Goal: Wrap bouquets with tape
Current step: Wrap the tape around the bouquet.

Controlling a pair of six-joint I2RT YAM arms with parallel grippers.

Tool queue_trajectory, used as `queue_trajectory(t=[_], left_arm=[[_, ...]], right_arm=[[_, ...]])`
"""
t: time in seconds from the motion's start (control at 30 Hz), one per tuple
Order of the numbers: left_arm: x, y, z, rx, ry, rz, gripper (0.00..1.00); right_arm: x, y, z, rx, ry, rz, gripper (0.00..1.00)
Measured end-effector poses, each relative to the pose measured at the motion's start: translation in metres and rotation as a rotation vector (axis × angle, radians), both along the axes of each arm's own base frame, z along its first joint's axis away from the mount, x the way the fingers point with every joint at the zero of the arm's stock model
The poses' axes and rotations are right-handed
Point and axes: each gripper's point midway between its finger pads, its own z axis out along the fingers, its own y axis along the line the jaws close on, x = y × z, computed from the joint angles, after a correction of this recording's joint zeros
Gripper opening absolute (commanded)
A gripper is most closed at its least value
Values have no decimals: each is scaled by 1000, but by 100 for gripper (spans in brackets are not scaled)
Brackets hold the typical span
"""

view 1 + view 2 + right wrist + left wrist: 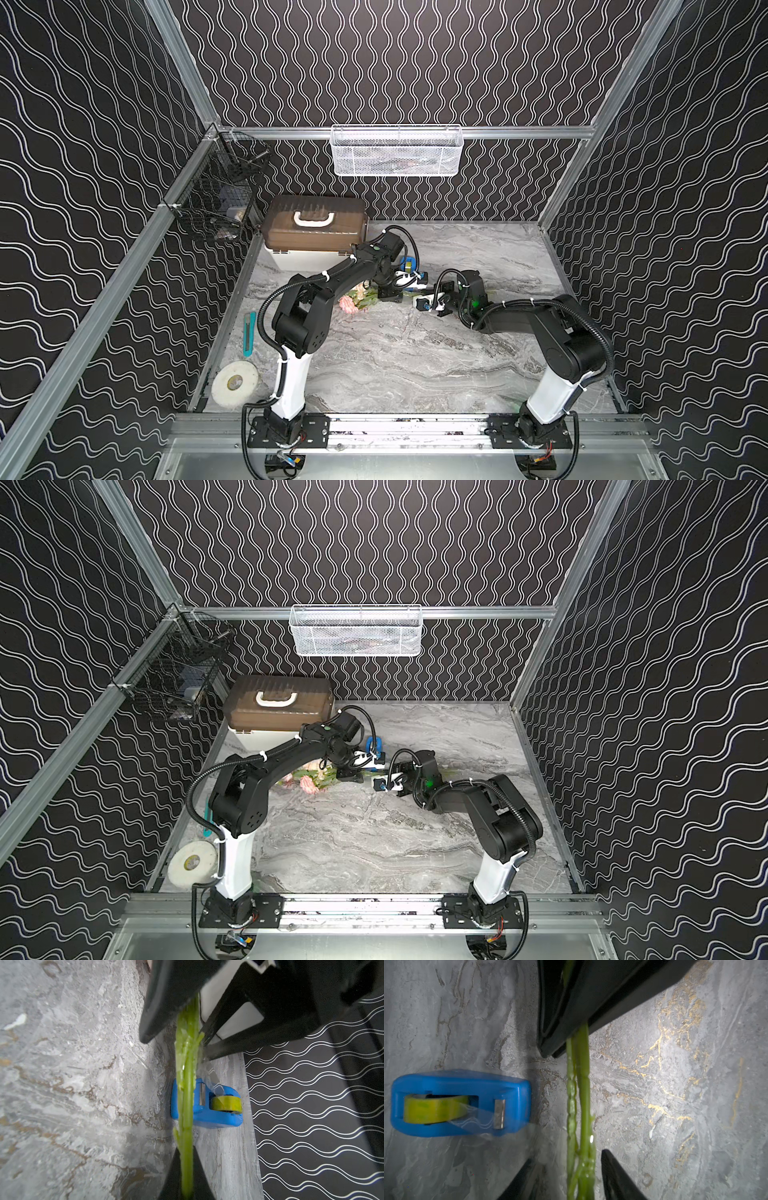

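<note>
Bouquet (351,302) — flowers left, stems (582,1088) right; right gripper (185,1148) clamped on stems, left gripper (566,1156) apart around them. Tape (436,1110) — just beyond, far side.

Table (415,365): grey marble-pattern top with brownish veins, flat, with metal rails along its edges.
Back left corner: a storage box (316,232) with a brown lid and a white handle stands on the top, close to the back wall.
Middle, toward the back: a blue tape dispenser (460,1103) stands upright and holds a yellowish roll. A clear strip runs from the roll over its cutter.
Just in front of it: the bouquet (357,299). Its pink and cream heads lie on the surface, to the left. I cannot tell if the stems touch the top.
Left edge: a teal utility knife (249,334) lies flat along the rail.
Front left corner: a large white roll (235,382) lies flat, near the knife but apart from it.
</note>
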Motion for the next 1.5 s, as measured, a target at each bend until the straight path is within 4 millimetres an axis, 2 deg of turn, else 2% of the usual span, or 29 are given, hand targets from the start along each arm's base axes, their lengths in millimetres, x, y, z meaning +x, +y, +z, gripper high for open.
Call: queue_trajectory(t=[0.1, 0.17, 0.2, 0.33, 0.47, 0.57, 0.83, 0.93, 1.03, 1.13, 1.23, 1.33, 1.4, 1.5], left_arm=[[-3, -1, -6, 1, 26, -6, 9], [-5, 0, -9, 9, 37, -6, 0], [-5, -1, -9, 9, 35, -7, 0], [-5, 0, -13, 14, 26, -4, 0], [-5, 2, -12, 16, -1, 0, 0], [-5, 2, -11, 13, -34, 0, 0], [-5, 6, -18, 20, -66, 8, 0], [-3, 8, -18, 15, -90, 13, 0], [-2, 11, -23, 22, -111, 21, 0], [-1, 14, -23, 26, -130, 32, 0], [1, 11, -8, -7, -160, 46, 0], [2, 12, 2, -27, -213, 55, 0], [0, 19, -1, -8, -238, 68, 0], [-1, 28, -7, 16, -283, 84, 0]], right_arm=[[1, 0, 1, -1, 1, 0, 0], [0, 0, 0, -5, 9, 1, 0], [0, 0, -1, -6, 12, 2, 0], [-3, 1, -2, 0, 32, 7, 34], [-18, 1, -5, 38, 48, 22, 45], [-25, -3, 4, 79, 65, -9, 46], [-36, -6, 62, 172, 219, -85, 41], [-43, -7, 90, 196, 296, -103, 43], [-49, -18, 107, 201, 388, -127, 43], [-45, -37, 111, 219, 478, -198, 44], [-38, -50, 109, 260, 557, -245, 45], [-14, -56, 119, 312, 617, -283, 45], [7, -57, 131, 334, 631, -294, 46], [23, -50, 136, 333, 670, -282, 46]])
